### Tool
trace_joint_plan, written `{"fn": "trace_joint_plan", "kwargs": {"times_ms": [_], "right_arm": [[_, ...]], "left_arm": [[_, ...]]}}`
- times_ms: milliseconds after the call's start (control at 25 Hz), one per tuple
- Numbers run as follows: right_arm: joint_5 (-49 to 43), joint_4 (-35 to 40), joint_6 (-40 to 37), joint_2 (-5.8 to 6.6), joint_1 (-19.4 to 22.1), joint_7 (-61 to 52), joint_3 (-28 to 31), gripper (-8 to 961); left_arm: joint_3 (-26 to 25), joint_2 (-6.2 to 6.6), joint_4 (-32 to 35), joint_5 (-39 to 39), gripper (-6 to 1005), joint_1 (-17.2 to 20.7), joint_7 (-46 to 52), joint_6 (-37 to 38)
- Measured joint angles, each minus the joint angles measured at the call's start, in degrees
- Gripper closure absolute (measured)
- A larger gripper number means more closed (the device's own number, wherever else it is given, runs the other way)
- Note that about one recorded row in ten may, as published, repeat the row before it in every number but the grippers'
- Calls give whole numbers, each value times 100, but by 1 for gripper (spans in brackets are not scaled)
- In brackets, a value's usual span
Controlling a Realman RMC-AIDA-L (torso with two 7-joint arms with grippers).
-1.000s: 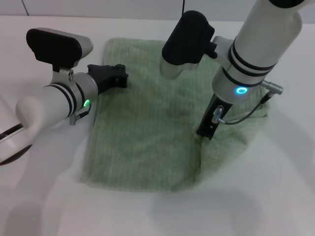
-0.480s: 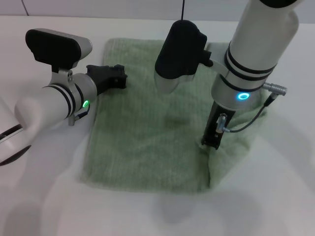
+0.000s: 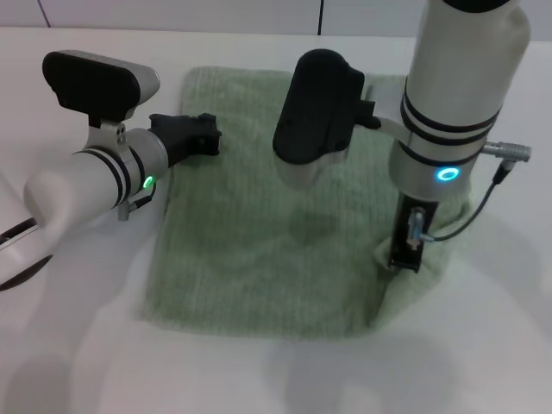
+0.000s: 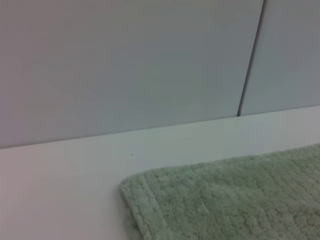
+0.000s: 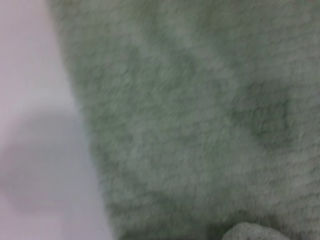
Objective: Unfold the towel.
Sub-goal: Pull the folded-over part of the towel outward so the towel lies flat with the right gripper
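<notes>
The pale green towel [image 3: 259, 233] lies on the white table [image 3: 86, 362], with its right part still doubled over. My right gripper [image 3: 404, 263] points straight down at the towel's right side and holds a raised fold of it, close to the front right corner. My left gripper [image 3: 205, 135] lies low at the towel's far left edge, over its hem. The left wrist view shows the towel's hemmed corner [image 4: 235, 200] on the table. The right wrist view is filled with towel [image 5: 190, 115], with bare table beside it.
My right arm's black wrist housing [image 3: 315, 108] hangs over the towel's middle. Grey wall panels [image 4: 125, 65] stand behind the table's far edge. White table surface surrounds the towel in front and on the right.
My right gripper has moved to the right and toward the front, pulling the towel's doubled layer with it. The towel now spreads wider on the right. The left arm has stayed put.
</notes>
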State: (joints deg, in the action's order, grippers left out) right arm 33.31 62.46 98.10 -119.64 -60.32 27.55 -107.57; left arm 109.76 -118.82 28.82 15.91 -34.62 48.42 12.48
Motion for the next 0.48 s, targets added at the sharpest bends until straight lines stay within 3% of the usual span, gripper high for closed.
{"fn": "trace_joint_plan", "kwargs": {"times_ms": [480], "right_arm": [[-17, 11, 468, 10, -87, -223, -445, 938]], "left_arm": [[-17, 8, -3, 9, 917, -1, -7, -9]]}}
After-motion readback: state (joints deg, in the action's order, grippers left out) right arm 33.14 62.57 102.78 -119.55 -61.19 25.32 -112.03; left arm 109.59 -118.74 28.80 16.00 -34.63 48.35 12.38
